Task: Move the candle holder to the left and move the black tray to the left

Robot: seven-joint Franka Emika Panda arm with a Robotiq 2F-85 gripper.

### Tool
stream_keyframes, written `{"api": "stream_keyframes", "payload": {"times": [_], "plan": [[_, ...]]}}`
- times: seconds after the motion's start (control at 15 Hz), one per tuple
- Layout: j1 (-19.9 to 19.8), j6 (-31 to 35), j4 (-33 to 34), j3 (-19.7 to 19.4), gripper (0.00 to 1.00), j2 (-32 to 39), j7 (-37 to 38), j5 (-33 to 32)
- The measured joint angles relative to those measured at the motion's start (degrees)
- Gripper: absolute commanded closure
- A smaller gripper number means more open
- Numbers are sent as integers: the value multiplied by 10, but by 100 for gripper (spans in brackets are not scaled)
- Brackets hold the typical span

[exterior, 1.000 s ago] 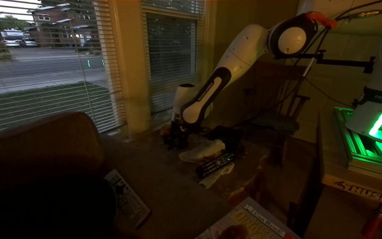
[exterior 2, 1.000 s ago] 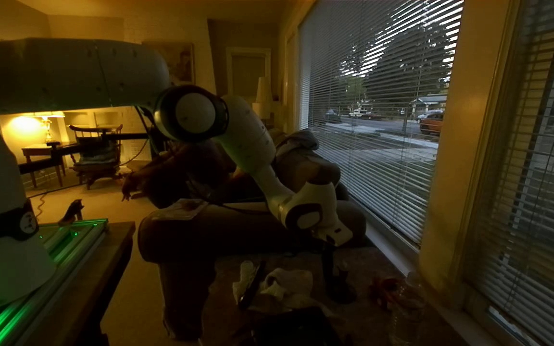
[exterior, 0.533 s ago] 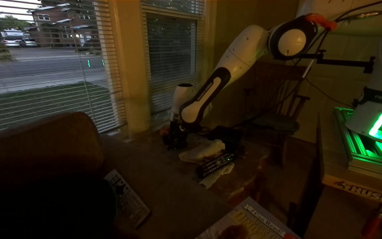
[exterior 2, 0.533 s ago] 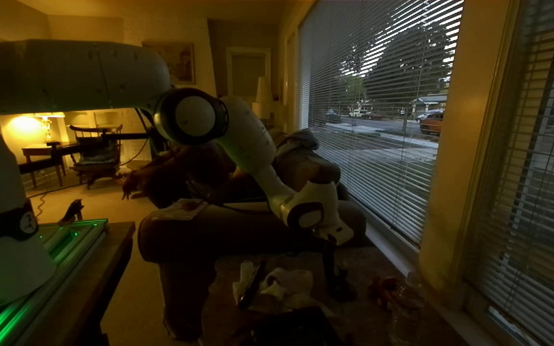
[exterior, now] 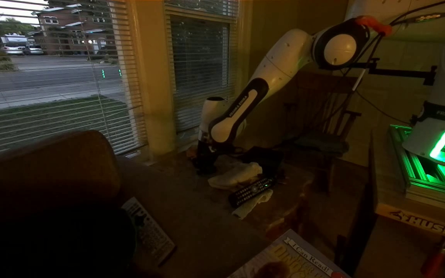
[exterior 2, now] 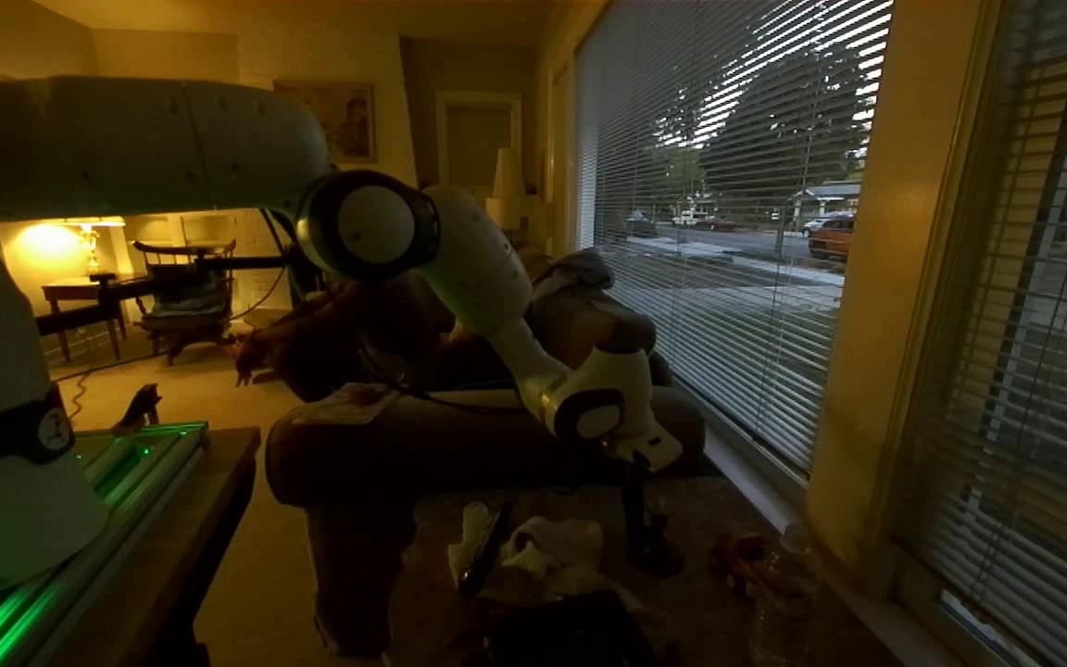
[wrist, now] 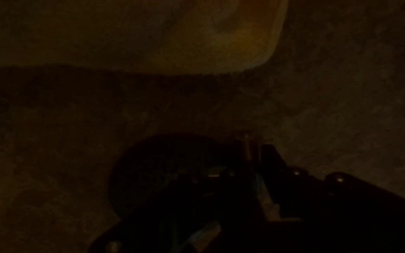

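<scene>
Since a second ago the claw has narrowed, while the arm has shifted only a touch. In an exterior view it hangs low over the table with a white cloth just beside it; past the cloth sits the black tray, and on the camera's side lie a remote and a crumpled pale piece. In an exterior view the candle holder is a dark shape at the claw, low on the table, between the cloth and a red toy with a clear bottle by it; the tray lies next to the cloth, and the sofa arm closes off the table's far edge. In the wrist view, very dark, the fingers are drawn in close on a slim upright piece of the candle holder, beside its round base; they look to have hold of it, though the contact itself is murky. A yellowish fabric edge lies across the top, apart from the base.
</scene>
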Motion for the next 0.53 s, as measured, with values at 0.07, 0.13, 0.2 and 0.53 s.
{"api": "stream_keyframes", "payload": {"times": [0.07, 0.13, 0.2, 0.53], "plan": [[0, -3, 0, 1, 75, 0, -1, 0], [0, -7, 0, 2, 71, 0, -4, 0], [0, -9, 0, 3, 71, 0, -6, 0], [-1, -20, 1, 6, 99, 0, -23, 0]]}}
